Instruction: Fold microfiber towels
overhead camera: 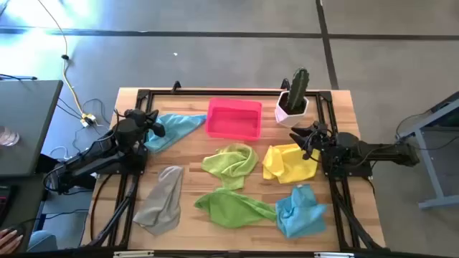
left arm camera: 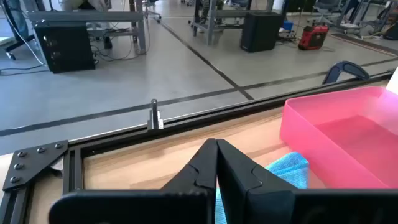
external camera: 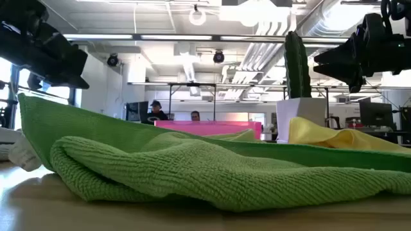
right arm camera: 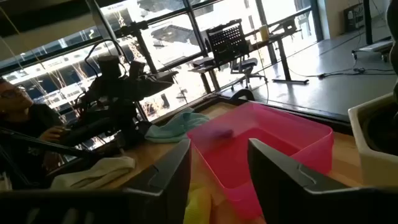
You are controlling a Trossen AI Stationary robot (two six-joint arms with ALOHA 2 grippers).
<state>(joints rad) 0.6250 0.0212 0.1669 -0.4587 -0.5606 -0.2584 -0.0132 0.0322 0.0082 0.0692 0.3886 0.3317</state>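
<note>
left gripper [overhead camera: 155, 123]: we see it at the table's left back corner, hovering over one end of a light blue towel [overhead camera: 174, 127]. in the left wrist view its two dark fingers [left arm camera: 205, 168] are pressed together, clenched with nothing between them, and a bit of blue cloth shows just past them.
right gripper [overhead camera: 302, 136]: we see it on the right side, over the back edge of the yellow towel [overhead camera: 289, 163], near the white pot. in the right wrist view its fingers [right arm camera: 177, 171] stand apart with a clear gap, released, grasping nothing.
towels: we count six, all crumpled and unfolded on the wooden table [overhead camera: 193, 161]. the first light blue one lies at the back left, just left of the pink tray [overhead camera: 234, 119]. a lime green towel [overhead camera: 231, 163] sits in the middle, close to the yellow one to its right. a second lime green towel [overhead camera: 233, 208] lies near the front edge, its end meeting the second light blue towel [overhead camera: 300, 211] at the front right. the grey towel [overhead camera: 162, 201] lies at the front left, apart from the rest.
pink tray: at the back centre.
cactus [overhead camera: 297, 86]: upright in a white pot [overhead camera: 291, 111], back right, just beside the tray.
room: in the low view we see two people [external camera: 156, 110] far behind the table.
</note>
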